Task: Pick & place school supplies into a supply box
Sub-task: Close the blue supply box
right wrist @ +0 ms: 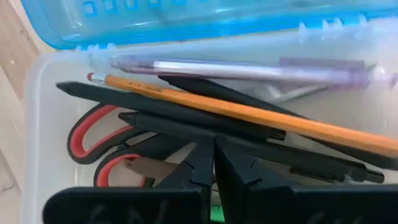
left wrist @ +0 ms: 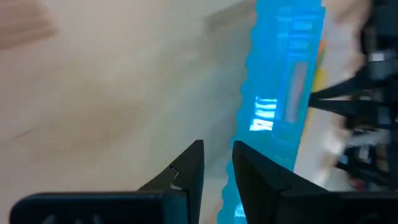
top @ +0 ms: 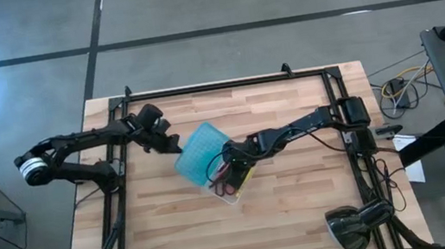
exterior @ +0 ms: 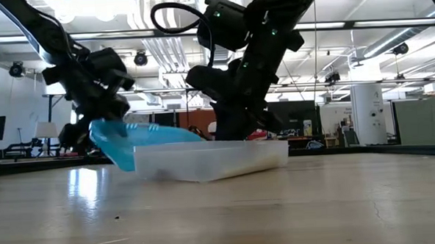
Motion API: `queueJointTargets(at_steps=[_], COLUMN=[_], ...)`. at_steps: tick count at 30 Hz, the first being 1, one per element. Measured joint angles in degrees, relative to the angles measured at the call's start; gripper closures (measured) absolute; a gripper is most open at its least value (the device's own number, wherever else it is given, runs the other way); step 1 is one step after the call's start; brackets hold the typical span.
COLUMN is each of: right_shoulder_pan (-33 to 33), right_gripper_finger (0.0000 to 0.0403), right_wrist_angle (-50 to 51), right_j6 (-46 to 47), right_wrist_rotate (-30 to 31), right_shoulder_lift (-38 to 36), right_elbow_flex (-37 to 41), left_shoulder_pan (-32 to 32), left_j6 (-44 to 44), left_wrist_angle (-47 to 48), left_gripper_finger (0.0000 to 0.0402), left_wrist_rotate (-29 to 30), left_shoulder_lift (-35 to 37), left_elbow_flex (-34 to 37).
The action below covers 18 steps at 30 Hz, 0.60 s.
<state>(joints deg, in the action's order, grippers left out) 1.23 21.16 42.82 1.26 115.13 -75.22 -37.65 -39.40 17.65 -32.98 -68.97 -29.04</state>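
Observation:
The supply box's whitish tray (exterior: 212, 163) lies at the table's middle (top: 230, 189). Its turquoise lid (top: 200, 149) is tipped up on the left side (exterior: 152, 136). Inside the tray I see red-handled scissors (right wrist: 87, 134), an orange pencil (right wrist: 249, 112), dark pens (right wrist: 174, 109) and a pale purple pen (right wrist: 236, 68). My left gripper (top: 168, 142) is at the lid's free edge, part open. My right gripper (right wrist: 214, 146) is shut, reaching down into the tray over the supplies (top: 233, 165). My left gripper has the lid's free long edge (left wrist: 225, 199) beside its two fingers, coming slanting down from the table's left side. The lid is raised off the table on that side (exterior: 104, 134), tilted, its hinge side still at the tray. My right gripper's shut fingertips (right wrist: 205, 155) stand at a dark pen in the tray; whether they touch it, I cannot tell.
A black lamp (top: 351, 229) sits at the table's near right corner. Dark frame rails (top: 226, 85) run along the far, left and right sides. Bare wood (top: 221, 238) stretches between the box and the near edge.

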Motion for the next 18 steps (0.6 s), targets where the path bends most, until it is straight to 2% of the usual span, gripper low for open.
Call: queueJointTargets(at_steps=[9, 18], right_shoulder_pan=[0.0, 0.0], right_gripper_finger=[0.0394, 0.0394], right_wrist_angle=[0.4, 1.3], right_j6=[-2.0, -2.8], right_wrist_rotate=[0.1, 0.4], right_shoulder_lift=[0.0, 0.0], right_elbow_flex=[0.0, 0.0], left_shoulder_pan=[0.0, 1.4], left_j6=[-1.6, -7.1], left_wrist_angle=[-4.1, -11.7], left_gripper_finger=[0.0331, 0.0331], left_wrist_rotate=[-12.5, -15.7], left_shoulder_lift=[0.0, 0.0], left_elbow_flex=[-3.7, -3.7])
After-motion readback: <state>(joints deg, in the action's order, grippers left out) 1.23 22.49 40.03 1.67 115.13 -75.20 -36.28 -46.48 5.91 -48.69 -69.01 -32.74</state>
